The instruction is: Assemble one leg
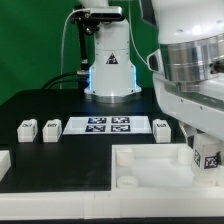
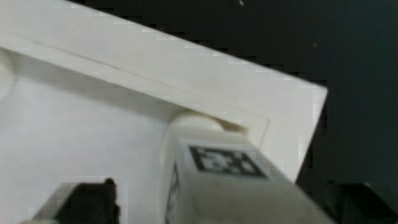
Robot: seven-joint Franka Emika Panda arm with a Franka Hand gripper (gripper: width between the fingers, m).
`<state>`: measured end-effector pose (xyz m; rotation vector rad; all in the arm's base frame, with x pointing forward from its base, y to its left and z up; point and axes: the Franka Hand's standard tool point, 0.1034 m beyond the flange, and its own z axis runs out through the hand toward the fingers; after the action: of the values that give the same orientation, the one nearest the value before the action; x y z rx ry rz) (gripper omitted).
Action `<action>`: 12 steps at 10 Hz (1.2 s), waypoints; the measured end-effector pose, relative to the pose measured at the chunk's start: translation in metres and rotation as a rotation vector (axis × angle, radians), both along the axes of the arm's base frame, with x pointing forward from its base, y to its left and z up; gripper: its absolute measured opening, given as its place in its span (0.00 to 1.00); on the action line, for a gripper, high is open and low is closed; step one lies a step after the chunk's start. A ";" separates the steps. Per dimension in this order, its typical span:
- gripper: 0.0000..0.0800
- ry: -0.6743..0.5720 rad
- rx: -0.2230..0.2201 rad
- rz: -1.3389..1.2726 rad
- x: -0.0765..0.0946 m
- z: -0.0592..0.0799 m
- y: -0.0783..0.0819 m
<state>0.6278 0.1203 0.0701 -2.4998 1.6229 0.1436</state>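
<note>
Exterior view faces the arm base point(image 1: 110, 75) across the table point(image 1: 40, 105); wrist view looks closely down on the shared tray point(image 1: 150, 170) point(image 2: 107, 125).

The arm point(image 1: 190, 60) runs off the exterior view's top and right edges. It hides the fingers of the gripper point(image 1: 205, 142), so whether they press the leg point(image 1: 207, 157) cannot be told. The tray point(image 1: 150, 185) is cut by the right edge, a white part point(image 1: 4, 160) by that view's left edge. The wrist view is blurred: two dark fingers show, cut off, and whether the leg's end sits in a socket point(image 2: 240, 125) is unclear
</note>
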 end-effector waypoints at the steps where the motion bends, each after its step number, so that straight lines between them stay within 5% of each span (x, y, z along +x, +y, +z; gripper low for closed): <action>1: 0.79 -0.022 -0.001 0.141 -0.002 -0.001 0.004; 5: 0.81 -0.102 -0.002 0.566 -0.002 -0.001 0.004; 7: 0.81 -0.152 -0.039 0.950 0.004 0.005 0.002; 10: 0.81 -0.212 -0.058 1.169 0.005 0.002 -0.003; 12: 0.48 -0.209 -0.057 1.145 0.005 0.002 -0.003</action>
<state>0.6325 0.1175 0.0721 -2.9994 -0.0161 -0.0423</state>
